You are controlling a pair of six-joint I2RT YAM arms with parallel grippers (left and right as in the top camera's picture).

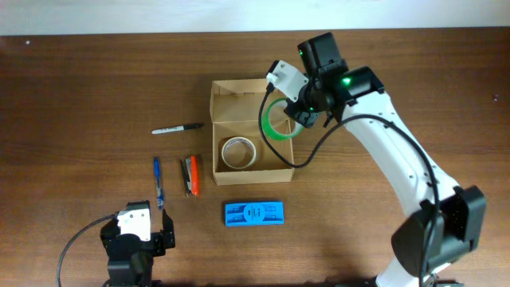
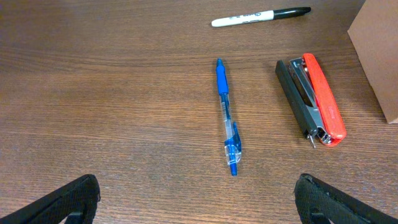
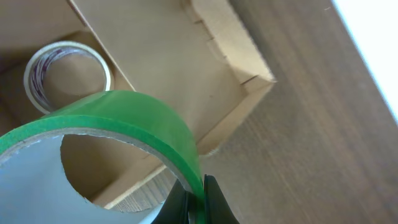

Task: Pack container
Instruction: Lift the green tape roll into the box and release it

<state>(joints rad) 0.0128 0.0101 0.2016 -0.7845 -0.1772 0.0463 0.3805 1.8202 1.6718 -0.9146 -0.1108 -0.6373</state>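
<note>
The container, an open tan cardboard box, sits at the table's middle with a white tape roll lying in it. My right gripper is shut on the wall of a green tape roll, which hangs over the box's right side. At the front left, my left gripper stands wide open over bare wood, nothing between its fingers. A blue pen lies just ahead of it.
Left of the box lie a black marker, the blue pen and a red and black stapler. A blue flat pack lies in front of the box.
</note>
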